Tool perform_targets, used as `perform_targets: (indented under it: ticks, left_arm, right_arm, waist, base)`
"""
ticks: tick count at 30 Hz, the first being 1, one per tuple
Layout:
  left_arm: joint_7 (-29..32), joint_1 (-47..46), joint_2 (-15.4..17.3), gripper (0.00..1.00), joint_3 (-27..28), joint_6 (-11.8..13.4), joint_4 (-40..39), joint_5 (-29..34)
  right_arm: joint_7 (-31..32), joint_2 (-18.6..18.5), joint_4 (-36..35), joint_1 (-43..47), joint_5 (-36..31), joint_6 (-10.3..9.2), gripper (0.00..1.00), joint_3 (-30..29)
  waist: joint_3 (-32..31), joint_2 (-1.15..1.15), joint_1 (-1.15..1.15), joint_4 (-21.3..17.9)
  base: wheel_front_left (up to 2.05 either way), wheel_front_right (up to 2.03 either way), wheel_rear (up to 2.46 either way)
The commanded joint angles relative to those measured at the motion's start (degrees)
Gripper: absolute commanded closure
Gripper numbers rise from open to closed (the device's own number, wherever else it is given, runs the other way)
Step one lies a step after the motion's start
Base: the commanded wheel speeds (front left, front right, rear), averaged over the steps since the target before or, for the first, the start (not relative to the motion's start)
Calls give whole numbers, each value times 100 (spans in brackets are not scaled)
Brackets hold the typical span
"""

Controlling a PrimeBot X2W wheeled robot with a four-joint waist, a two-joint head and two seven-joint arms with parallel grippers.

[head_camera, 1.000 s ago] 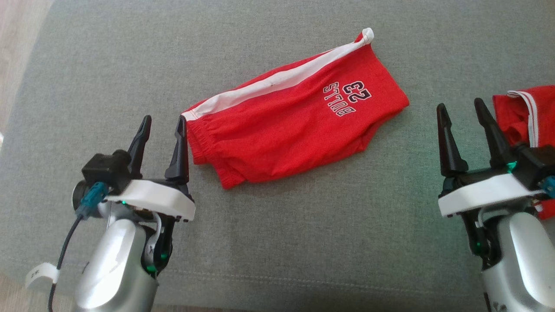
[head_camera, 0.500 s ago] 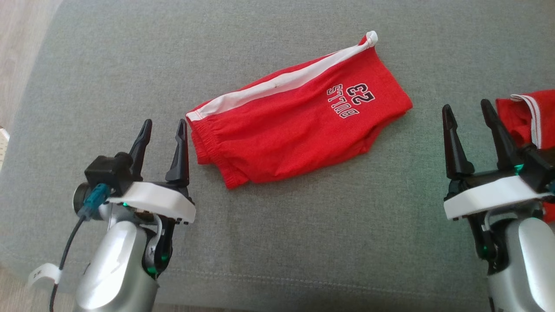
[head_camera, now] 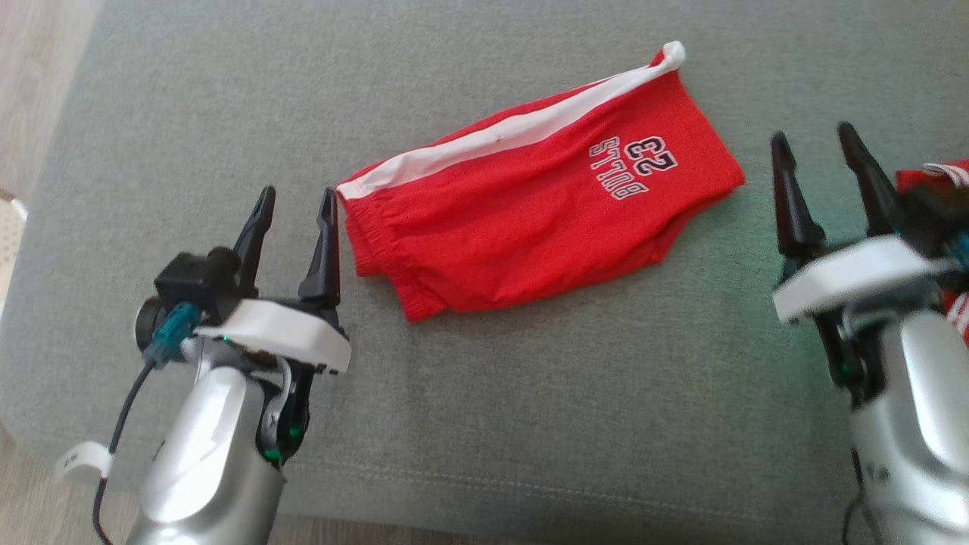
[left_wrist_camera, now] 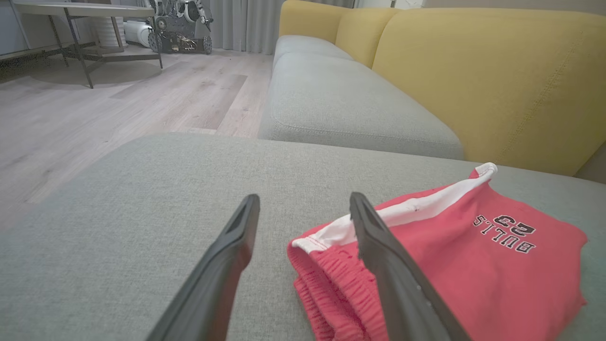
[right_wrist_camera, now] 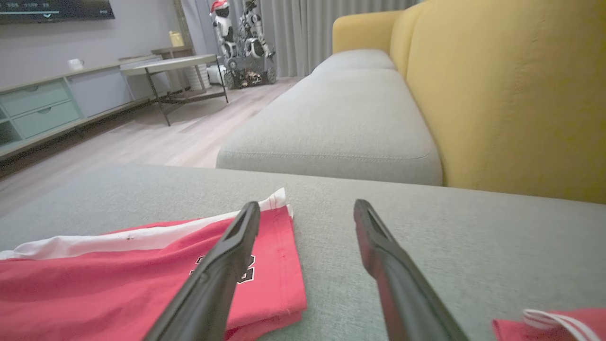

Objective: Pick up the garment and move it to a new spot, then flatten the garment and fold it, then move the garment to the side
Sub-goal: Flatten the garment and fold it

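Note:
The garment (head_camera: 522, 204) is a pair of red shorts with a white side stripe and "BULLS 23" print, lying folded on the grey cushion (head_camera: 530, 393). It also lies in the left wrist view (left_wrist_camera: 454, 255) and in the right wrist view (right_wrist_camera: 118, 279). My left gripper (head_camera: 295, 200) is open, just left of the elastic waistband, its right finger close to the fabric edge. My right gripper (head_camera: 814, 138) is open, to the right of the shorts' leg end, apart from them. Nothing sits between either pair of fingers.
A second red garment with white trim (head_camera: 935, 178) lies at the far right behind my right gripper, its corner also in the right wrist view (right_wrist_camera: 554, 324). A yellow sofa back (right_wrist_camera: 511, 94) rises beyond the cushion. Wooden floor (head_camera: 30, 91) borders the cushion's left edge.
The head camera has shifted, so the whole scene sits a little further right. My right gripper has risen in the picture. The shorts lie as before and both grippers stay open.

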Motion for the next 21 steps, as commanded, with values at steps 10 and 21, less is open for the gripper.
perform_targets:
  ticks: [10,21]
  left_arm:
    - [-70,-431,-85,0,196,-123,-199,161]
    - [-70,-431,-154,0,310,-173,-209,251]
  right_arm:
    - [407,-42,2287,-1193,192,36,0,596]
    - [539,34,3209,-1496,686,36,52,1122]
  waist:
    - [286,0,0,285]
    - [358,0,0,239]
  base:
    - [0,0,0]
    - [0,0,0]
